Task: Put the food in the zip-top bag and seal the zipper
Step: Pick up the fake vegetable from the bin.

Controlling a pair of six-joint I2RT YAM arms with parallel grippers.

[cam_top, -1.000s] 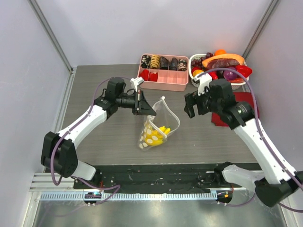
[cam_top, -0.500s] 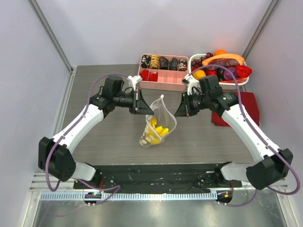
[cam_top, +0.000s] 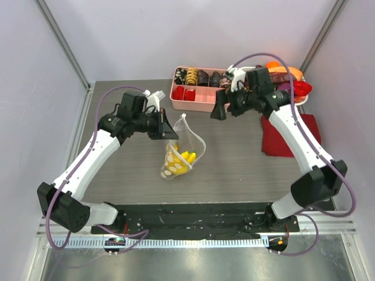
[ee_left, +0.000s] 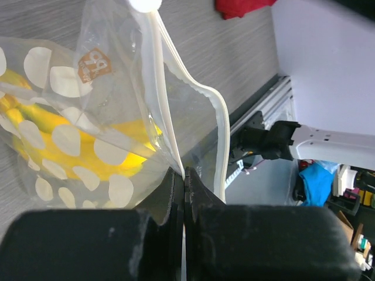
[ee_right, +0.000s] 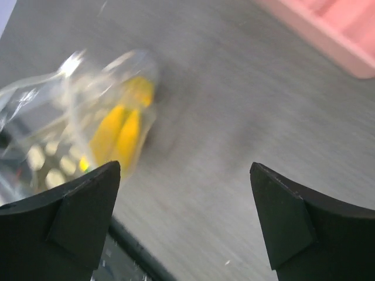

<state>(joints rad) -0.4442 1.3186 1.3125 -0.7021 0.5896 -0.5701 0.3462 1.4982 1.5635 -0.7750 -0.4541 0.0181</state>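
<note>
The zip-top bag (cam_top: 179,153), clear with white dots, stands on the table with its mouth gaping. My left gripper (cam_top: 168,131) is shut on one lip of that mouth, where the white zipper strip (ee_left: 169,111) runs into the closed fingers; the other lip (ee_left: 220,134) bows away from it. A yellow banana bunch (cam_top: 186,157) lies inside the bag (ee_left: 64,76) and shows as yellow through the plastic (ee_left: 73,161). My right gripper (cam_top: 221,110) hangs open and empty over the table near the pink tray. In its own view (ee_right: 183,175) the blurred bag (ee_right: 82,111) lies to the left.
A pink compartment tray (cam_top: 202,108) with dark and red pieces sits at the back centre. A white basket (cam_top: 238,75) heaped with more toy fruit stands at the back right. A red cloth (cam_top: 287,140) lies on the right under my right arm.
My left gripper has dragged the bag to the left and slightly back. My right arm has swung away from the bag toward the pink tray.
</note>
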